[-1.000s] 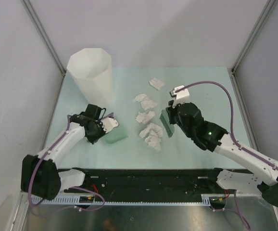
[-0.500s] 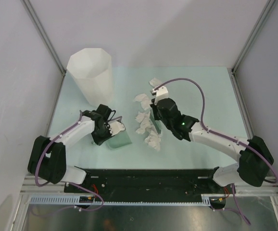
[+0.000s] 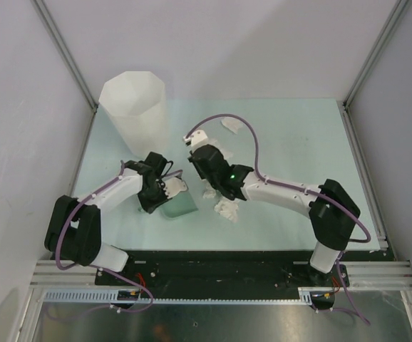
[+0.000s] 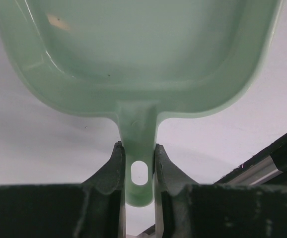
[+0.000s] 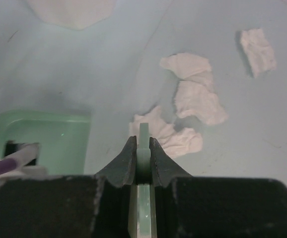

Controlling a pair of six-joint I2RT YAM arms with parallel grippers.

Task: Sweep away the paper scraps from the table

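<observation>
**Pan Set Low, Blade at the Heap: Both Tools Loaded for the Sweep**

The left tool (image 4: 138, 154) was pinched narrow on the slotted handle of a mint-green plastic dustpan (image 4: 133, 49), with a jaw pressed against each flat side of the stem. Gripping it by the handle left the scoop free and pointing away from the arm. In the top view the dustpan lay low on the pale mint-green desk (image 3: 291, 149) with its mouth turned toward the crumpled white paper scraps (image 3: 226, 206), a sensible place to catch whatever was pushed its way.

The right tool (image 5: 143, 148) was clamped fully on a thin pale-green flat sweeper blade (image 5: 143, 131). Its own camera saw the blade edge-on, standing upright between the jaws. Holding the blade on edge would let its broad face shove the wads sideways instead of riding over them.

Most of the scraps sat in a loose cluster near the middle of the desk, just beside the pan's mouth. The nearest wad lay right at the blade's tip, though the views could not settle whether the two touched. One stray scrap (image 3: 230, 125) lay apart, farther back on the desk. None showed inside the pan.

A tall white faceted bin (image 3: 135, 107) stood at the back left, near the left arm, probably to receive the pan's load. The sweep looked barely under way, and that far scrap would likely need a stroke of its own.
</observation>
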